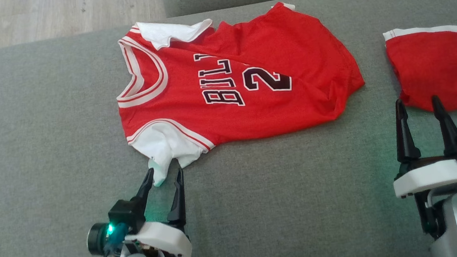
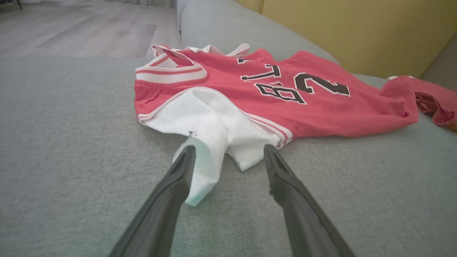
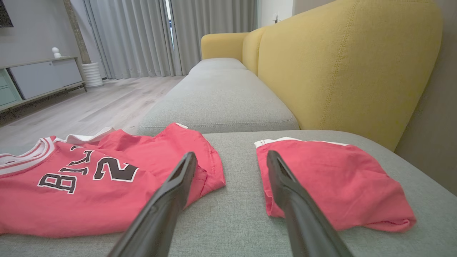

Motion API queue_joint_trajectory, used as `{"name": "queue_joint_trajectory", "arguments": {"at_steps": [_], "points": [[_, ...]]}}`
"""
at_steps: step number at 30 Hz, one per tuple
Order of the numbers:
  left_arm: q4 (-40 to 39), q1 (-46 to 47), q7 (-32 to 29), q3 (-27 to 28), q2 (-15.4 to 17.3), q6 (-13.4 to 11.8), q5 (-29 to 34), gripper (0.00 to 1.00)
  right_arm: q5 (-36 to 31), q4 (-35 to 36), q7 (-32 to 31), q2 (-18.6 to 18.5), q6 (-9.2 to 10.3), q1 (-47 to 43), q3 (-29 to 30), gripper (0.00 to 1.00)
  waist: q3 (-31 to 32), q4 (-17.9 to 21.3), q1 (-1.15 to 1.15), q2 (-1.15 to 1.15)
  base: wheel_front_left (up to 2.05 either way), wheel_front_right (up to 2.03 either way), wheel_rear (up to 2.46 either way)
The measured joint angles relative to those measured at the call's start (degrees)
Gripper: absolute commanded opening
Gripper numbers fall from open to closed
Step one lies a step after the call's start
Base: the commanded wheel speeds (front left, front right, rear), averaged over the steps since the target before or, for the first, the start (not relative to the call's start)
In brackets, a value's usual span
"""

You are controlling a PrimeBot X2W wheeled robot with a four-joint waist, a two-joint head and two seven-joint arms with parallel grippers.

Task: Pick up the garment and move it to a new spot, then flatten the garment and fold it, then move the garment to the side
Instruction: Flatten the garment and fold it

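The red jersey (image 1: 229,91) lies wrinkled on the sofa (image 1: 47,140), white sleeve (image 1: 163,144) toward the front edge. The left gripper (image 1: 165,171) straddles that sleeve, jaws released; the right gripper (image 1: 416,100) hovers by the shorts (image 1: 438,64), jaws released.

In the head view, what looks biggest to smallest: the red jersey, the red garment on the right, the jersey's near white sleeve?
1. red jersey
2. red garment on the right, cut off at the edge
3. white sleeve
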State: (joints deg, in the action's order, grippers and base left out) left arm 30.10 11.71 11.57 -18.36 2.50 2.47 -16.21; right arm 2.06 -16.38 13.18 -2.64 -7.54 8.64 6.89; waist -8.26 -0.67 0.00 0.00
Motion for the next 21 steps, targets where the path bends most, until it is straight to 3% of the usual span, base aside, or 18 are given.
{"name": "queue_joint_trajectory", "arguments": {"at_steps": [13, 14, 15, 16, 21], "points": [[9.83, 5.01, -1.24, -0.33, 0.31, -1.88, 0.59, 1.0, 0.49, -0.11, 0.01, 0.0, 0.0, 0.19, -0.31, 1.0, -1.91, 1.31, 0.0, 0.0, 0.0, 0.0, 0.0], [10.31, 5.38, -1.24, -0.37, 0.3, -1.4, 0.55, 0.81, 0.49, -0.18, 0.02, 0.0, 0.0, 0.19, -0.31, 1.0, -1.93, 1.32, 0.0, 0.0, 0.0, 0.0, 0.0], [10.68, 5.73, -1.24, -0.48, 0.3, -0.87, 0.36, 0.15, 0.49, -0.2, 0.02, 0.0, 0.0, 0.19, -0.31, 1.0, -1.92, 1.31, 0.0, 0.0, 0.0, 0.0, 0.0], [10.82, 5.92, -1.16, -0.66, 0.3, -0.43, 0.03, 0.0, 0.49, -0.26, 0.02, 0.0, 0.0, 0.19, -0.26, 1.0, -1.87, 1.27, 0.0, 0.0, 0.0, 0.0, 0.0], [9.1, 5.93, 1.74, -0.8, 0.21, 1.07, -1.97, 0.0, 0.38, -1.53, -0.03, 0.0, 0.0, 0.19, 0.23, 1.0, -1.05, 0.45, 0.0, 0.0, 0.0, 0.0, 0.0]]}}
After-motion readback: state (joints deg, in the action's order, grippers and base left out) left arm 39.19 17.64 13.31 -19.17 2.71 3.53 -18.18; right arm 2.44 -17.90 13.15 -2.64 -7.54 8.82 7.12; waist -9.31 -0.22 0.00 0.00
